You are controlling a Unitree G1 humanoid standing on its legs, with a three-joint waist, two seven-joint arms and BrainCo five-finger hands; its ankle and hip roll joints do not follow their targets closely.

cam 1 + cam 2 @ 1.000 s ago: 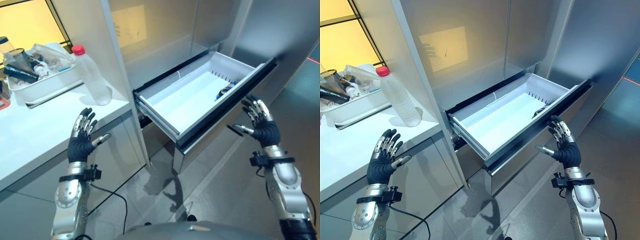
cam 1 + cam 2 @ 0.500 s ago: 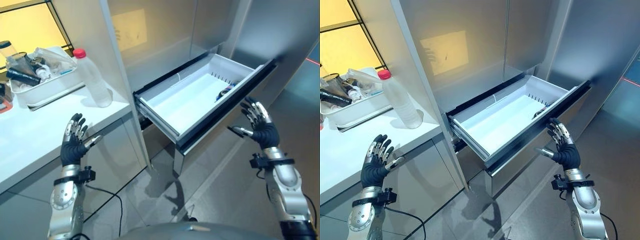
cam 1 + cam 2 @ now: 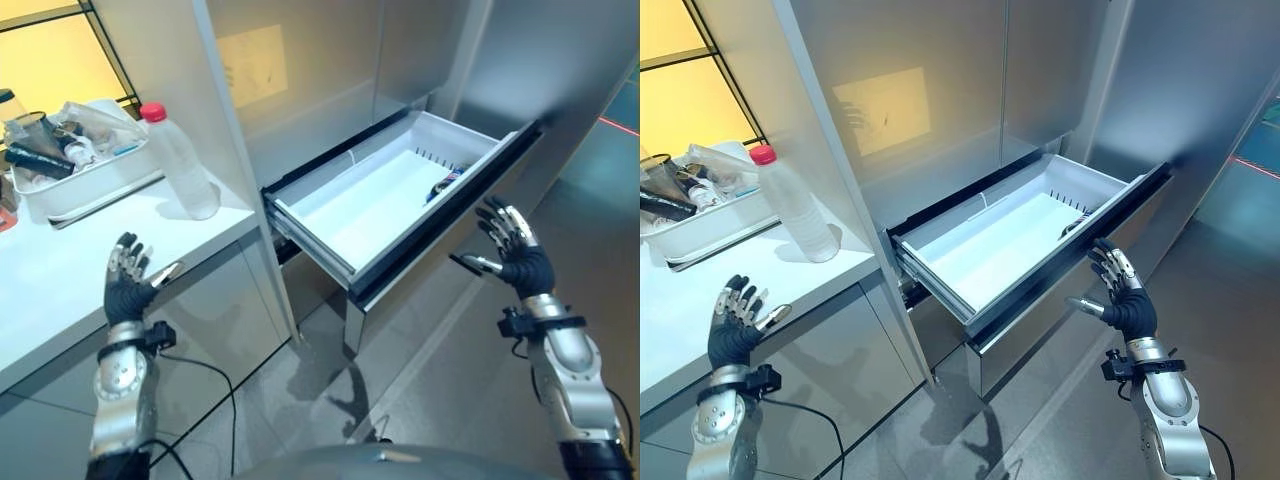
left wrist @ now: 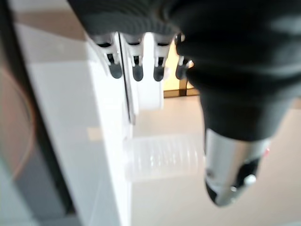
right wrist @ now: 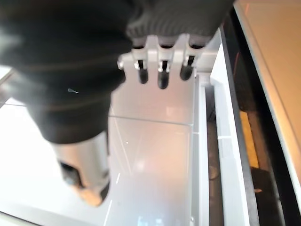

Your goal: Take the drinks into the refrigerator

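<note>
A clear plastic bottle (image 3: 182,163) with a red cap stands upright on the white counter (image 3: 70,270), next to the refrigerator's side wall. The refrigerator's drawer (image 3: 385,195) stands pulled out, its white inside bare except for a small can (image 3: 448,181) lying near its right end. My left hand (image 3: 127,285) hovers open at the counter's front edge, well short of the bottle (image 4: 162,155). My right hand (image 3: 512,255) is open too, fingers spread, just in front of the drawer's dark front panel (image 3: 1070,265), apart from it.
A white tub (image 3: 85,165) full of bottles and tubes sits on the counter left of the bottle. Closed refrigerator doors (image 3: 940,90) rise above the drawer. Grey floor (image 3: 440,370) lies below the drawer.
My left hand has moved left and lower along the counter's front edge, away from the bottle. The right hand has barely shifted. The camera turned slightly.
</note>
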